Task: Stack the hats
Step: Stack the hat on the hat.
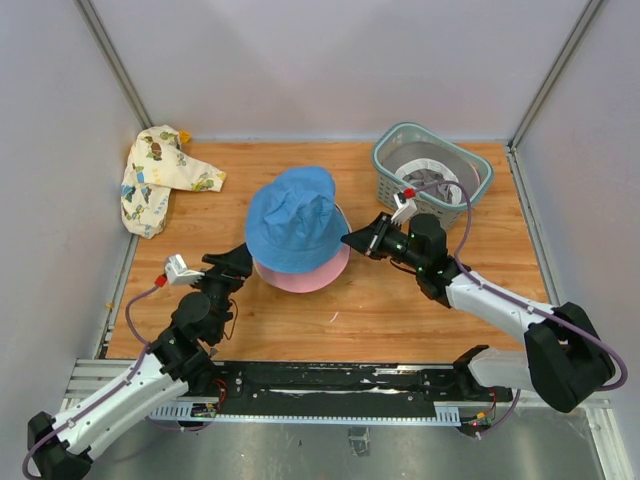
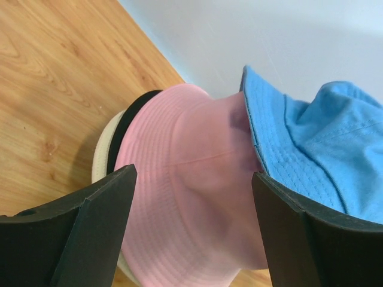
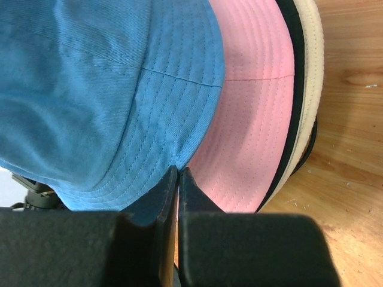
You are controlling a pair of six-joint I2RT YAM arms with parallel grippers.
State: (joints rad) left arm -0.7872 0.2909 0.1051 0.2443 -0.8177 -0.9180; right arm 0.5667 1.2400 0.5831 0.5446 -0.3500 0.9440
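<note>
A stack of hats sits mid-table: a blue hat on top, then a pink hat. The right wrist view shows the blue hat, the pink hat, a black hat and a cream hat layered. My right gripper is shut at the blue brim's right edge and seems to pinch it. My left gripper is open, its jaws astride the pink hat's left brim. The blue hat, black hat and cream hat also show there.
A grey-green slatted basket stands at the back right with a grey hat inside, just behind my right arm. A cream patterned fabric piece lies at the back left corner. Walls enclose the wooden table.
</note>
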